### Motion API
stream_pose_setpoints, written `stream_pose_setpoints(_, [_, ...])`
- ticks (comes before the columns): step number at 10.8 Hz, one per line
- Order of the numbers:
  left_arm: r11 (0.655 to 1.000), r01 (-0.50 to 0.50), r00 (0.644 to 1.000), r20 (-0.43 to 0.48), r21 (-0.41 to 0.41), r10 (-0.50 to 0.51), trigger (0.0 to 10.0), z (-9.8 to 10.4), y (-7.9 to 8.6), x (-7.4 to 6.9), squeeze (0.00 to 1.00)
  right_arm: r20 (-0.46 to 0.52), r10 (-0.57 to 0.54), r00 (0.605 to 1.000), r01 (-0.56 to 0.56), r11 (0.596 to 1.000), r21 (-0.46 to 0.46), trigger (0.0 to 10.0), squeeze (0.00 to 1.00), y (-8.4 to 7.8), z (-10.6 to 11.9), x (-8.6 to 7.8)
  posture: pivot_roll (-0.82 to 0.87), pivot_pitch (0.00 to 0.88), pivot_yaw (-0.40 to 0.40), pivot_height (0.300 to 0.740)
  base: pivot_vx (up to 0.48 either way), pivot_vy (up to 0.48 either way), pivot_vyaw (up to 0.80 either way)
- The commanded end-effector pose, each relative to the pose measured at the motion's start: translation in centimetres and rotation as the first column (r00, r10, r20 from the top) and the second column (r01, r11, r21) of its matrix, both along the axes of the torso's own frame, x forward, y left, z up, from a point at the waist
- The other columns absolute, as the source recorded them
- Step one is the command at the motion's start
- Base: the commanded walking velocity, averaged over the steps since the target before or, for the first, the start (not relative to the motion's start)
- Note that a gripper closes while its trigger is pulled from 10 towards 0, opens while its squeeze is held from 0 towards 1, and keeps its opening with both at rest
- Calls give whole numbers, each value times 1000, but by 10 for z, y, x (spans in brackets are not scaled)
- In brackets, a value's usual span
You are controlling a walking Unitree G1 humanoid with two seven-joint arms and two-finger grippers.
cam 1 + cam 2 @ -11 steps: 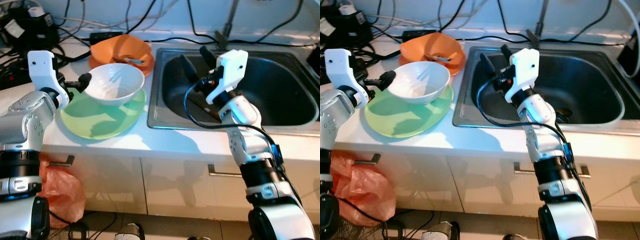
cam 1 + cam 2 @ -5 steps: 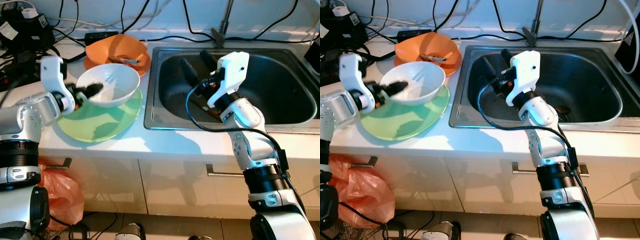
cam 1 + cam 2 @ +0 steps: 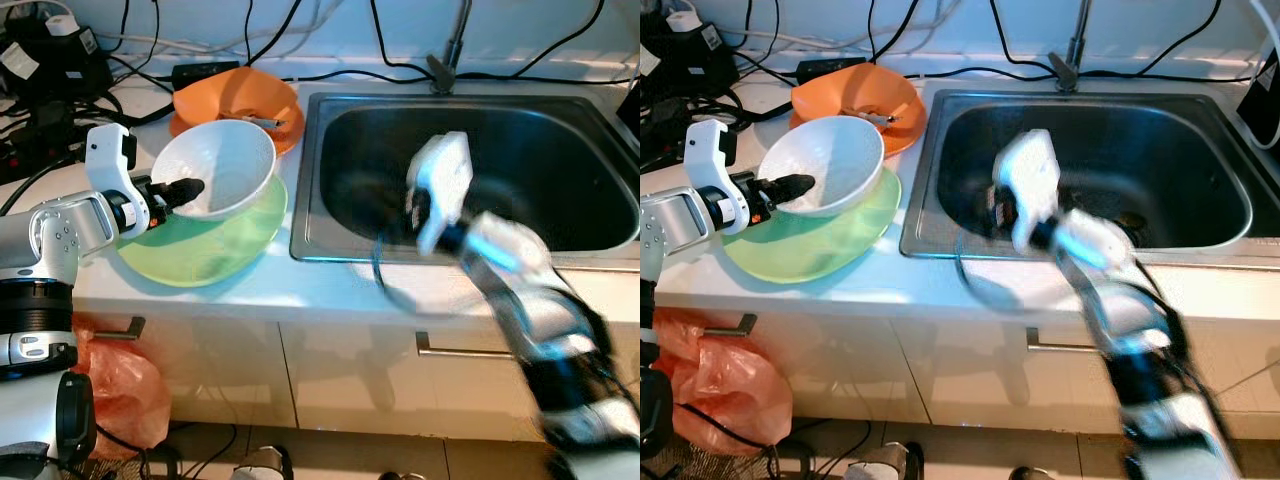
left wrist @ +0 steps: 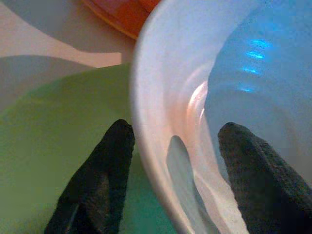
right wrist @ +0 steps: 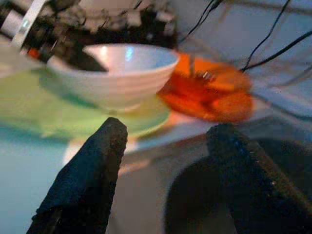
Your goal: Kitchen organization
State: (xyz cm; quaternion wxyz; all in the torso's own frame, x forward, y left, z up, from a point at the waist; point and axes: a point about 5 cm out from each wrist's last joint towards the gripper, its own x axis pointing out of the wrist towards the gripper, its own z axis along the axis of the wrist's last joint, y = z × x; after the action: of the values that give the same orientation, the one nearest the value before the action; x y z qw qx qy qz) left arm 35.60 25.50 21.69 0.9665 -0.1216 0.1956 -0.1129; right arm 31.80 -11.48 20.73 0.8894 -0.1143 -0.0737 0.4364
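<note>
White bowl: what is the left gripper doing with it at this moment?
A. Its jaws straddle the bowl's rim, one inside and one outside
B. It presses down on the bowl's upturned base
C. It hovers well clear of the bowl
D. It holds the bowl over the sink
A. In the left wrist view the left gripper has one finger on each side of the white bowl rim, above the green plate.

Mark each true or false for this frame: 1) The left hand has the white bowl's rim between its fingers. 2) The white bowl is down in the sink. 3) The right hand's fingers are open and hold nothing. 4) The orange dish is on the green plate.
1) True: left hand straddles the white bowl rim.
2) False: it is tilted over the green plate, beside the sink.
3) True: right hand open and empty.
4) False: the orange dish sits on the counter behind the plate.
</note>
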Motion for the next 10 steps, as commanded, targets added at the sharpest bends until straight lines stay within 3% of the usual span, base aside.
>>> stream_pose_setpoints(1, [1000, -4, 1000, 5, -3, 4, 0, 6, 4, 1, 0, 8, 41, 999, -41, 999, -8, 10000, 0, 3, 3, -4, 160, 87, 75, 740, 0, 0, 0])
stream_pose_setpoints(7, [1000, 10, 999, 49, 0, -10, 0, 14, 1, -3, 0, -4, 48, 999, -48, 996, -73, 10000, 0, -6, 2, -4, 164, 92, 68, 740, 0, 0, 0])
stream_pose_setpoints(10, [999, 13, 998, 67, 40, -16, 0, 17, -1, -7, 0, -17, 61, 998, -63, 994, -88, 10000, 0, -6, -2, -6, 167, 93, 60, 740, 0, 0, 0])
